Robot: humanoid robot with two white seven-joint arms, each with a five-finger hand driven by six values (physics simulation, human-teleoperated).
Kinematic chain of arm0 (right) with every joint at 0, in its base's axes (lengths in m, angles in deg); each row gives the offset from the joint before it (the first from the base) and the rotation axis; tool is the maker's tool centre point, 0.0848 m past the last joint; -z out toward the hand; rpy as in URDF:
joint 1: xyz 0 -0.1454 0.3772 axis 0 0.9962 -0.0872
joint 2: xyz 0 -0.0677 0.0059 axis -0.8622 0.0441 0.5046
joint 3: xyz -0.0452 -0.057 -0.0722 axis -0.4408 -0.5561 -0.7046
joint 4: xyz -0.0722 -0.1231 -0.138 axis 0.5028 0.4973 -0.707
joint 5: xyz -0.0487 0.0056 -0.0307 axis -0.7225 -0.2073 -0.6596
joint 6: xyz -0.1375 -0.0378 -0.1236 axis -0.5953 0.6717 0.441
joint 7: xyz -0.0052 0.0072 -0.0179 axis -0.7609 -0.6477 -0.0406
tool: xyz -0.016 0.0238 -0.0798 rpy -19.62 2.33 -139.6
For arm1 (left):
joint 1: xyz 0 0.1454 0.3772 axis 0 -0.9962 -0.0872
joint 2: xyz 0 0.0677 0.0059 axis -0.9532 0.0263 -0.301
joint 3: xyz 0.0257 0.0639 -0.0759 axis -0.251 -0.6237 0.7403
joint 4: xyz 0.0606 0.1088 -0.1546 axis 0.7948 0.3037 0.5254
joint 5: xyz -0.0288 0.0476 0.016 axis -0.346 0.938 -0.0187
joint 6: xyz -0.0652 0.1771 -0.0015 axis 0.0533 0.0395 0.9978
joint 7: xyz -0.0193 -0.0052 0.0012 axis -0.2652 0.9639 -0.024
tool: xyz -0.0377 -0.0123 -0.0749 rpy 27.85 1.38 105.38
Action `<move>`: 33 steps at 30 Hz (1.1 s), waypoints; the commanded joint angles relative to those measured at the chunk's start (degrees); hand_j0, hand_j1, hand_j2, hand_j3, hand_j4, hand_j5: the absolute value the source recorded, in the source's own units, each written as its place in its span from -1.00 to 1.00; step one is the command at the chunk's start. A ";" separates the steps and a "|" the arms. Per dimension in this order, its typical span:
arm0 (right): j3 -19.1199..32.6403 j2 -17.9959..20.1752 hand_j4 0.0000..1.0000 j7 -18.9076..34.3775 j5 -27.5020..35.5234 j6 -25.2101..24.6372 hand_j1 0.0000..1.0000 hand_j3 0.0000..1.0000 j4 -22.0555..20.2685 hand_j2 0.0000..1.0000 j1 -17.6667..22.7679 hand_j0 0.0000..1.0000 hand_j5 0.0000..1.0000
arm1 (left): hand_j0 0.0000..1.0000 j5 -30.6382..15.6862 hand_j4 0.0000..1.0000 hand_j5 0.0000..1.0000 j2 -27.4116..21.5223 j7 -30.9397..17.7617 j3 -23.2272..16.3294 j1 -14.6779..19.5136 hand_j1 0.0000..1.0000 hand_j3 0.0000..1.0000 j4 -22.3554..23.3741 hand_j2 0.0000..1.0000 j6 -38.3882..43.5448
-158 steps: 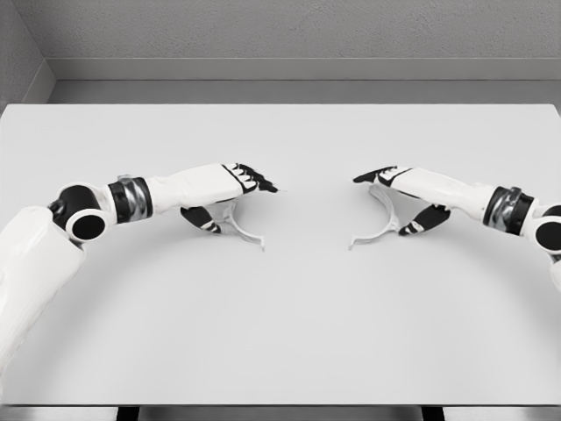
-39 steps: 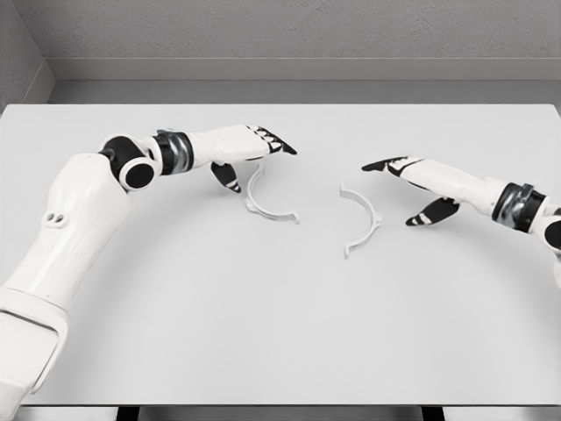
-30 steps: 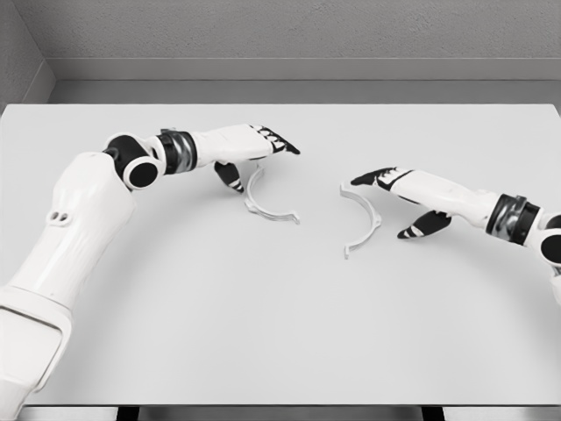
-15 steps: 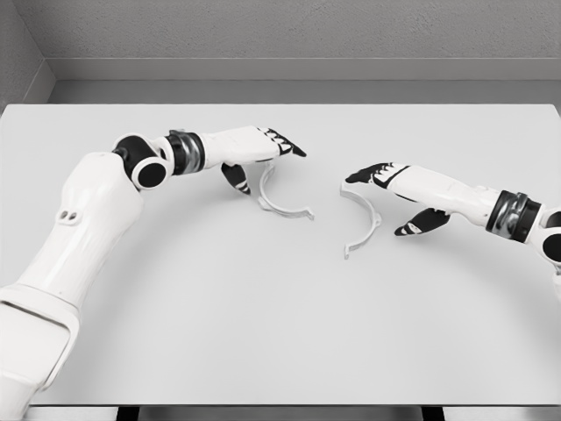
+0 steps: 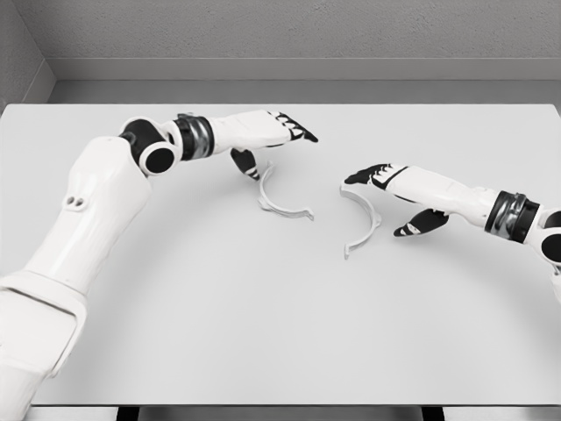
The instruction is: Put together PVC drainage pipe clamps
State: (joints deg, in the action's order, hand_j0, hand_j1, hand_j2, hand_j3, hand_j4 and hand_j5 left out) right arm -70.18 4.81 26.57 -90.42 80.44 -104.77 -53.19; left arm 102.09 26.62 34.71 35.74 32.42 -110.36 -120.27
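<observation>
Two white clamp halves lie flat on the pale desk (image 5: 280,307), near each other but apart. The left clamp half (image 5: 279,198) curves open toward the right and the far side; the right clamp half (image 5: 365,219) curves open toward the left. My left hand (image 5: 273,139) hovers at the far end of the left half, fingers stretched out, thumb hanging down beside it, holding nothing. My right hand (image 5: 394,195) sits just right of the right half, fingers extended over its far end, thumb lower, gripping nothing.
</observation>
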 commanded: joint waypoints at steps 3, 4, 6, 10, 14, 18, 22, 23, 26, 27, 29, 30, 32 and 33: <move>0.02 0.05 1.00 0.00 0.42 -0.15 1.00 1.00 -0.02 1.00 0.00 1.00 1.00 | 1.00 0.88 1.00 1.00 -0.08 -0.04 0.03 0.00 1.00 1.00 0.01 1.00 0.14; 0.02 0.14 1.00 0.00 0.42 -0.15 1.00 1.00 -0.02 1.00 0.00 1.00 1.00 | 1.00 2.65 1.00 1.00 -0.26 0.05 0.29 0.00 1.00 1.00 0.01 1.00 0.14; 0.02 0.14 1.00 0.00 0.42 -0.15 1.00 1.00 -0.02 1.00 0.00 1.00 1.00 | 1.00 2.83 1.00 1.00 -0.52 0.05 0.29 -0.09 1.00 1.00 0.09 1.00 0.14; 0.02 0.14 1.00 0.00 0.42 -0.15 1.00 1.00 -0.02 1.00 0.00 1.00 1.00 | 1.00 3.44 1.00 1.00 -0.78 0.05 0.47 0.00 1.00 1.00 2.55 1.00 0.14; 0.02 0.14 1.00 0.00 0.42 -0.15 1.00 1.00 -0.02 1.00 0.00 1.00 1.00 | 1.00 6.26 1.00 1.00 -0.26 0.05 0.29 -0.09 1.00 1.00 2.91 1.00 0.14; 0.02 0.14 1.00 0.00 0.42 -0.15 1.00 1.00 -0.11 1.00 0.00 1.00 1.00 | 1.00 6.26 1.00 1.00 0.36 0.31 0.21 -0.09 1.00 1.00 2.91 1.00 0.14; 0.02 0.22 1.00 0.00 0.42 -0.15 1.00 1.00 -0.55 1.00 0.09 1.00 1.00 | 1.00 6.26 1.00 1.00 0.62 0.31 -0.06 0.00 1.00 1.00 3.26 1.00 0.14; 0.02 0.22 1.00 0.00 0.42 -0.15 1.00 1.00 -0.55 1.00 0.09 1.00 1.00 | 1.00 6.26 1.00 1.00 0.62 0.31 -0.15 0.00 1.00 1.00 3.26 1.00 0.14; 0.02 0.31 1.00 0.00 0.42 -0.15 1.00 1.00 -0.64 1.00 0.09 1.00 1.00 | 1.00 6.26 1.00 1.00 0.71 0.40 -0.23 0.00 1.00 1.00 3.26 1.00 0.14; 0.02 0.31 1.00 0.00 0.42 -0.15 1.00 1.00 -0.64 1.00 0.09 1.00 1.00 | 1.00 6.26 1.00 1.00 0.80 0.49 -0.41 0.18 1.00 1.00 3.26 1.00 0.14; 0.28 0.49 1.00 0.00 0.42 -0.15 1.00 1.00 -0.64 1.00 0.18 1.00 1.00 | 1.00 6.34 1.00 1.00 1.24 0.49 -0.59 0.79 1.00 1.00 3.26 1.00 0.14; 0.37 0.57 1.00 0.00 0.42 -0.15 1.00 1.00 -0.64 1.00 0.44 1.00 1.00 | 1.00 6.61 1.00 1.00 1.24 0.49 -0.59 0.97 1.00 1.00 3.26 1.00 0.14; 0.72 1.45 1.00 0.00 0.51 -0.15 1.00 1.00 -0.46 1.00 0.53 1.00 1.00 | 1.00 6.70 1.00 1.00 1.24 0.58 -0.59 1.05 1.00 1.00 3.35 1.00 0.14; 0.81 1.45 1.00 -0.09 0.51 -0.15 1.00 1.00 -0.46 1.00 0.53 1.00 1.00 | 1.00 6.70 1.00 1.00 1.24 0.58 -0.59 1.05 1.00 1.00 3.52 1.00 0.14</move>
State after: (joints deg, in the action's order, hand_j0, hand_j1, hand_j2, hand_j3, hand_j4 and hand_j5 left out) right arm -69.63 5.84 26.57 -90.38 80.45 -105.28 -52.67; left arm 108.98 27.79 35.18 35.08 33.56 -106.96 -120.27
